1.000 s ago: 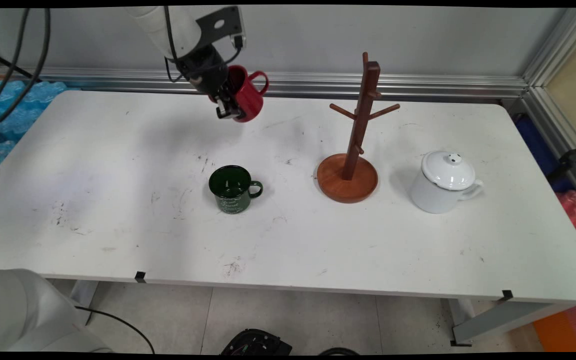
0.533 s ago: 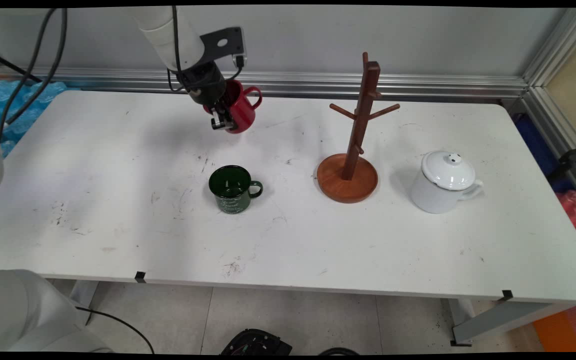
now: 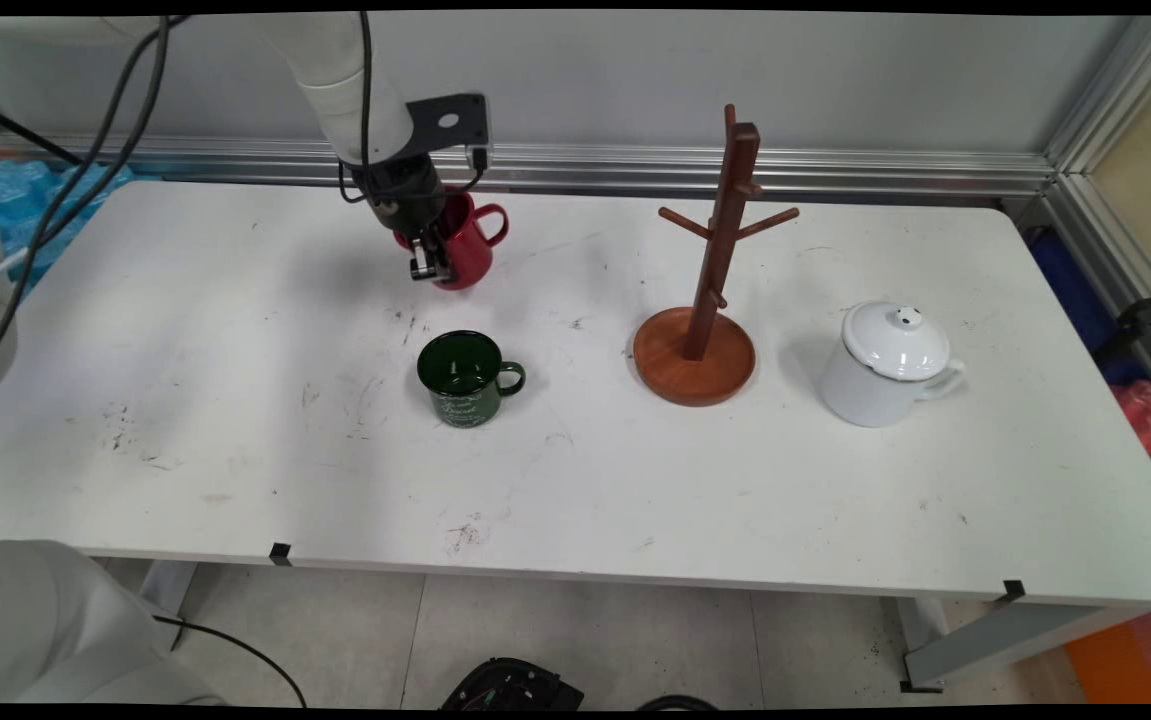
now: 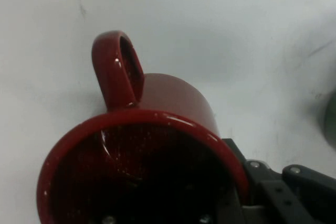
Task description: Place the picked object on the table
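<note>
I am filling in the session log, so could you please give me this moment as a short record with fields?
gripper: gripper shut on glossy red ceramic mug, one finger inside the rim
held mug: handle toward wooden stand
nearest: dark green enamel mug, upright on white table
right of it: brown wooden mug tree, pegs bare
far right: white enamel lidded pot

**White worktop and what stands on it**

The white worktop (image 3: pixel 235 400) is scuffed with dark marks. A green mug (image 3: pixel 465 378) stands near its middle, handle to the picture's right. Right of it stands a wooden mug tree (image 3: pixel 710 300) on a round base. Further right sits a white lidded pot (image 3: pixel 885 365), apart from the tree.
</note>
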Controlling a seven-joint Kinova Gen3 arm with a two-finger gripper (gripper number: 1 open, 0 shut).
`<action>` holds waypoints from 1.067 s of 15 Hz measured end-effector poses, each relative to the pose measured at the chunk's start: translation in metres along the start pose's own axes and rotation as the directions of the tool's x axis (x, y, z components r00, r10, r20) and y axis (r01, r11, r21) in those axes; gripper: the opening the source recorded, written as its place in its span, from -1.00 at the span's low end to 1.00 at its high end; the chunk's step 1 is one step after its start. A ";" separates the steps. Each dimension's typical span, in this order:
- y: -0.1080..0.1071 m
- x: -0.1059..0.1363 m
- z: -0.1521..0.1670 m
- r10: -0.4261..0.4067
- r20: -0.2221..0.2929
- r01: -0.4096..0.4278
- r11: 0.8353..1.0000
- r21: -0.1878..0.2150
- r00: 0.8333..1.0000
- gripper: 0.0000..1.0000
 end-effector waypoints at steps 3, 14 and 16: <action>-0.002 -0.001 0.008 0.012 0.033 -0.012 1.000 -0.010 0.999 -1.00; -0.006 0.003 0.034 0.052 0.091 -0.048 0.998 -0.041 0.995 -1.00; -0.007 0.004 0.038 0.058 0.094 -0.054 0.998 -0.044 0.994 -1.00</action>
